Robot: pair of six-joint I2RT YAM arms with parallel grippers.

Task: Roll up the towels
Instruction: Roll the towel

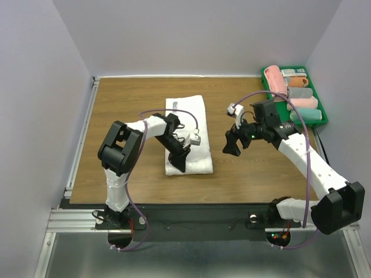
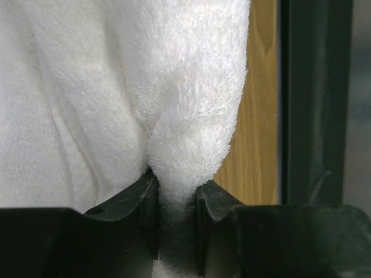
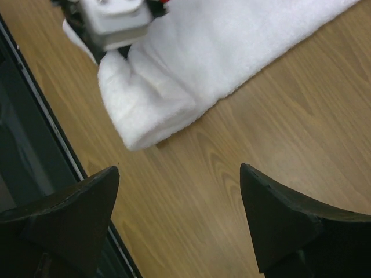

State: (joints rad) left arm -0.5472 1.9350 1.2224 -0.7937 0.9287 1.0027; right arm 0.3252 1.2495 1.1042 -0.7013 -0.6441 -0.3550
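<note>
Left tool (image 2: 175, 186) is pinching the white towel (image 1: 190, 113), its tag (image 1: 174, 105) illegible; right tool (image 3: 178, 169) is hovering beside the towel, open and empty.

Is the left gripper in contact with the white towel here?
Touching. In the left wrist view the left gripper pinches a bunched fold of the white towel, with no gap at either finger.
</note>
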